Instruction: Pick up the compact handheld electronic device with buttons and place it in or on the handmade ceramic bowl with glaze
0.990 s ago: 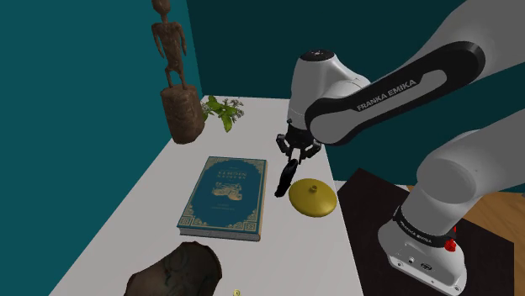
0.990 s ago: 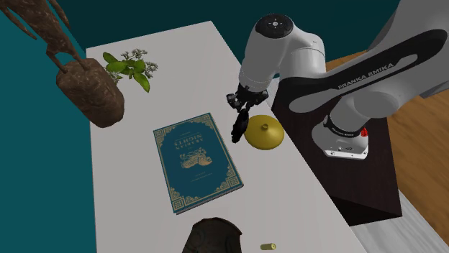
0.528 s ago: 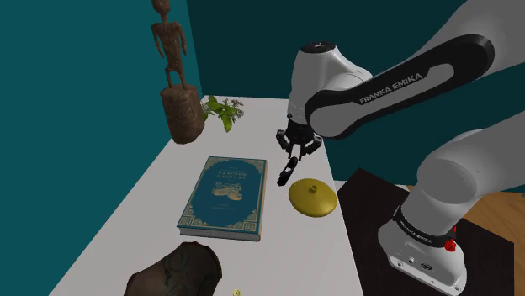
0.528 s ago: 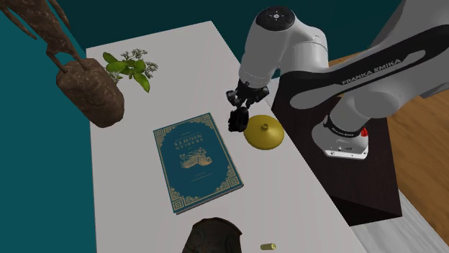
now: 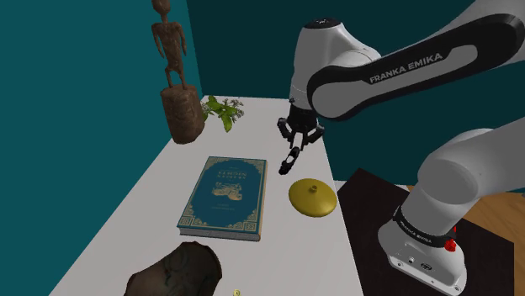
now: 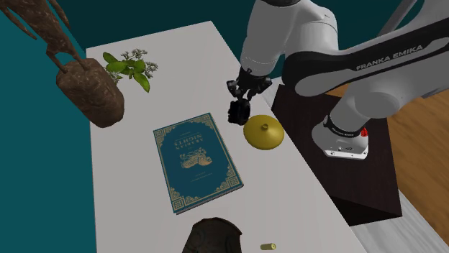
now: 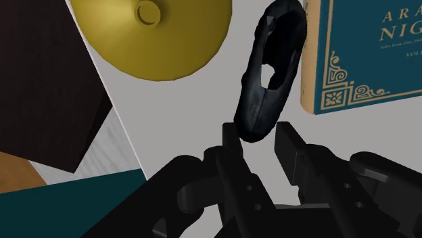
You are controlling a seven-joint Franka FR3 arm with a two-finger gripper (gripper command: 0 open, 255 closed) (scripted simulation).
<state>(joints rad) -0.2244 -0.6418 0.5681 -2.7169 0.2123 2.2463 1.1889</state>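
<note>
Gripper state: the all-black two-finger gripper (image 7: 259, 135) is clamped on the upper end of the black, elongated handheld device (image 7: 270, 74); one finger presses each side.
Device position: the device (image 5: 289, 162) hangs tilted below the fingers, held off the white table (image 5: 311, 252), over the gap between the book and the bowl, touching neither.
Bowl: the yellow glazed bowl (image 5: 312, 198), domed with a small central knob, rests on the table just beside the dark box stand (image 5: 370, 202).
Wrist view detail: finger contact on the device, an opening in the device's body, the gold corner ornament of the book (image 7: 372, 54) and the knob of the bowl (image 7: 155, 34).
Shoulder view detail: the full height of the brown carved figure on its block (image 5: 175, 84) at the far corner.
Second exterior view detail: wooden floor (image 6: 417, 144) beyond the stand, and the gripper (image 6: 241, 97) above the device (image 6: 237, 113).
Edges: the bowl (image 6: 264, 132) lies near the table edge facing the stand; the figure and the green leafy plant (image 5: 222, 110) sit at the far end.
Open room: bare table lies between the teal hardcover book (image 5: 225, 196) and the stand-side edge, nearer than the bowl.
Near end: a dark brown rounded object (image 5: 175, 271) and a small yellow cylinder (image 6: 268, 246).
Count: one device, one bowl, one book, one figure, one plant, one brown object, one cylinder.
</note>
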